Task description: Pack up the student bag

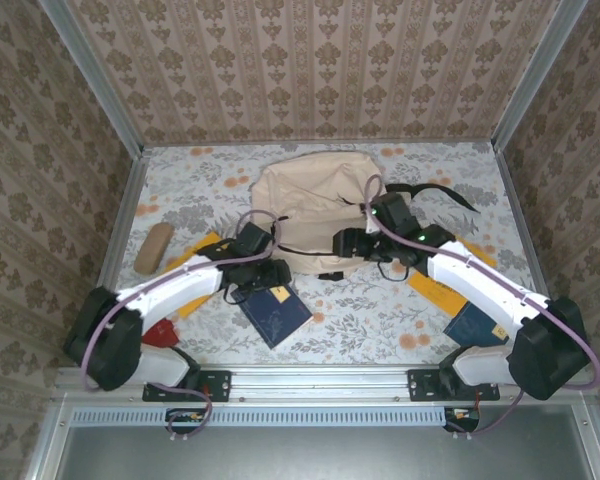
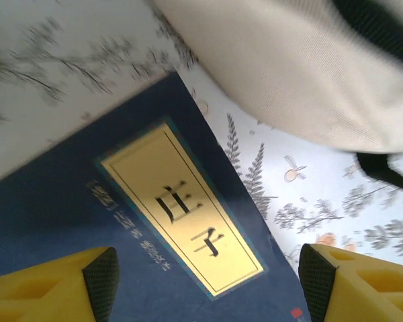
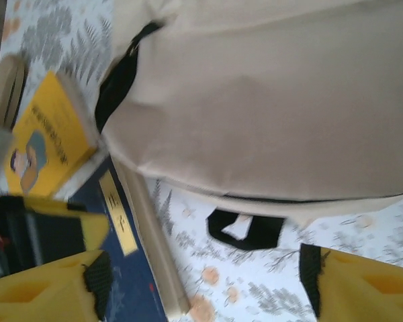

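Your left tool [image 2: 208, 285] hangs over the blue book [image 2: 67, 221], fingers apart. Your right tool [image 3: 205, 285], likewise apart and empty, hovers beside the bag [image 3: 269, 94].

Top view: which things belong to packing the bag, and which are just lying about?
Job: student bag; blue book under the left gripper; second blue book; yellow book; tan pencil case.
Lying about, probably: small red object at the near left.
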Available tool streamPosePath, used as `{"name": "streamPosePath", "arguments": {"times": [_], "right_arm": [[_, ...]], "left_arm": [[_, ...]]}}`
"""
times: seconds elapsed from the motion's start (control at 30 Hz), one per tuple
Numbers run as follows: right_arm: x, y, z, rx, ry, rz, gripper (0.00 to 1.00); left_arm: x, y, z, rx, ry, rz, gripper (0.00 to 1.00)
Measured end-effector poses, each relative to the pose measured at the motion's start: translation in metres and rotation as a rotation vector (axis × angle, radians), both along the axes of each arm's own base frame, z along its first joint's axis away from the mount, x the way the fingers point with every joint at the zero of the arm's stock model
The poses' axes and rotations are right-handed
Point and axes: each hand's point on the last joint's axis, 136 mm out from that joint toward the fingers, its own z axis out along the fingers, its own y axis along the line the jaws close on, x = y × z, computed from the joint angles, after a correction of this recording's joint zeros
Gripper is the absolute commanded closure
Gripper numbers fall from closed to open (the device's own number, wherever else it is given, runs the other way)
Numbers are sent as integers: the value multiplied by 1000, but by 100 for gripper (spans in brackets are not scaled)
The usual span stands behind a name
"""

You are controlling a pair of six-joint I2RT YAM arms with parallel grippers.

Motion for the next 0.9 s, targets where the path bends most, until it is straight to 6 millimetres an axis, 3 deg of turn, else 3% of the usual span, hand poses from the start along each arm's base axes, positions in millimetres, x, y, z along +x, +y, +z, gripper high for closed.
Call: {"name": "streamPosePath", "arguments": {"times": [0.1, 0.2, 0.33, 0.43, 0.57, 0.9], "right_arm": [[-26, 31, -9, -27, 12, 108, 34], [-47, 58, -29, -76, 44, 197, 36], [-59, 89, -62, -155, 99, 274, 37], [-56, 107, -81, -207, 116, 292, 36], [-49, 118, -103, -258, 135, 290, 38], [-48, 112, -143, -334, 203, 259, 58]], "left_arm": [[0, 23, 23, -36, -48, 60, 27], [-7, 48, 28, -50, -61, 124, 29], [-27, 69, 2, -47, 16, 180, 33], [-44, 74, -20, -50, 97, 199, 34], [-54, 71, -31, -84, 151, 209, 34], [-55, 57, -47, -149, 208, 207, 40]]}}
